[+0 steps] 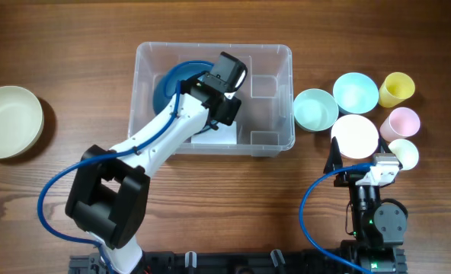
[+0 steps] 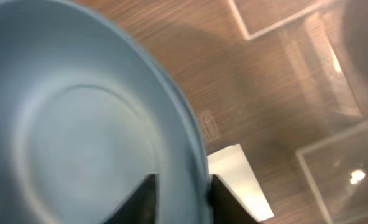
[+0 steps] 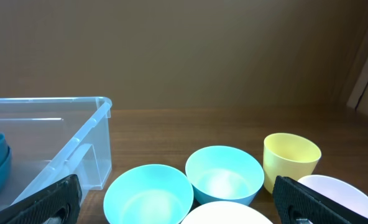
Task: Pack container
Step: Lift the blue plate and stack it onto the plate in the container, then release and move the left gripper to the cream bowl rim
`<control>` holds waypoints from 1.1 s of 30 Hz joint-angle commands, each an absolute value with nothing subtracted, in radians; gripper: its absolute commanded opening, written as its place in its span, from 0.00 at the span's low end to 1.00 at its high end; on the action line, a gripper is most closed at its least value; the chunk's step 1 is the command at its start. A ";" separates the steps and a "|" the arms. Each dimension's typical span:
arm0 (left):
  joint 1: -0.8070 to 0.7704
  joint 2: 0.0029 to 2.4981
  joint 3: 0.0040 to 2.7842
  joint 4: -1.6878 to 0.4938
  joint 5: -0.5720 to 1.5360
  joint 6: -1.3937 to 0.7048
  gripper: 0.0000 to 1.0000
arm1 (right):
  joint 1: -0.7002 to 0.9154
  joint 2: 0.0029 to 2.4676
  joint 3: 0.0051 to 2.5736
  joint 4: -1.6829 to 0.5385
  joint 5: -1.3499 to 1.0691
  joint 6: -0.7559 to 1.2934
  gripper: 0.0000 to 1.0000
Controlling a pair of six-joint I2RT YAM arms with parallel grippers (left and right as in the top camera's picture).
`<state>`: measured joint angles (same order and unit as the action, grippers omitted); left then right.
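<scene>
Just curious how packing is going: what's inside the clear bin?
Two nested blue dishes sit in the container, left end, rim between the fingers of the left gripper; also a white label. The arm hides part of the floor.

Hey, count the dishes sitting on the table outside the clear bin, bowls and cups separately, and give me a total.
Bowls: 4 (cream bowl, aqua bowl, light blue bowl, white bowl)
Cups: 3 (yellow cup, pink cup, off-white cup)
Total: 7
</scene>
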<state>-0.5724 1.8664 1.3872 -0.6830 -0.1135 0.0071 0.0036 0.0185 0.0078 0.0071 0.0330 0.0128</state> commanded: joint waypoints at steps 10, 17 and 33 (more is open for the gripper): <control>-0.564 1.784 1.415 -0.628 -0.053 -0.068 0.47 | 0.001 0.014 0.005 0.010 0.020 0.002 1.00; -0.564 1.676 1.415 -0.622 -0.047 -0.087 0.45 | 0.001 0.014 0.005 0.010 0.020 0.002 1.00; -0.141 1.433 1.415 -0.842 -0.133 -0.353 0.43 | 0.001 0.014 0.005 0.010 0.020 0.003 1.00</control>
